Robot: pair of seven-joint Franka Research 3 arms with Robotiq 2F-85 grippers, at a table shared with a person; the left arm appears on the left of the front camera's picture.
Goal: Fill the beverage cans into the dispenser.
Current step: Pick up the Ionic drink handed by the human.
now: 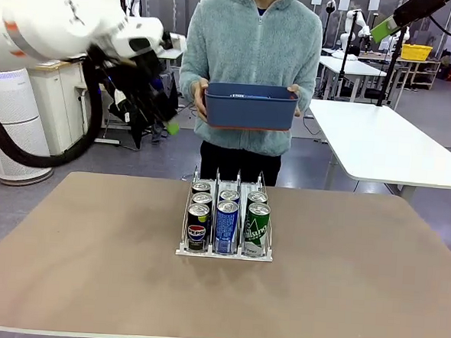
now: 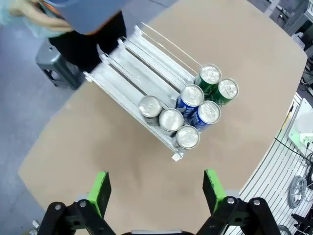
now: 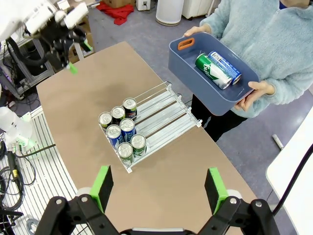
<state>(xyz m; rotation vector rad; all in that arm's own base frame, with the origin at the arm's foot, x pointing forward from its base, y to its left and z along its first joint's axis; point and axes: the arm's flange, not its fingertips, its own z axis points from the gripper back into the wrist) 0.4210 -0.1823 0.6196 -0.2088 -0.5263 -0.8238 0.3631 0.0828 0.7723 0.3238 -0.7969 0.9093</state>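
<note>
The dispenser (image 1: 224, 254) sits in the middle of the table (image 1: 89, 268), its open back end turned to the person (image 1: 252, 40) and its front stop toward the robot. Seven cans (image 1: 227, 224) stand upright in it, crowded against that stop: three black in the robot's left lane, two blue in the middle, two green on the right. I judge they bunch there because the lanes slope forward, so each can slides down to the front. The far stretch of every lane is bare.

The person stands beyond the table's far edge, holding a blue bin (image 3: 195, 78) at chest height. In it a green can (image 3: 210, 70) and a blue-and-white can (image 3: 226, 66) lie on their sides. That reads as an offer — stock for the arms to draw from.

The left fingers (image 2: 101, 191) are spread wide with nothing between them, high over the table's left side. The right fingers (image 3: 101, 188) are just as wide and empty, high up and looking down on bin and dispenser. Both seem posed for a reach — the two binned cans probably belong in the shorter lanes.
</note>
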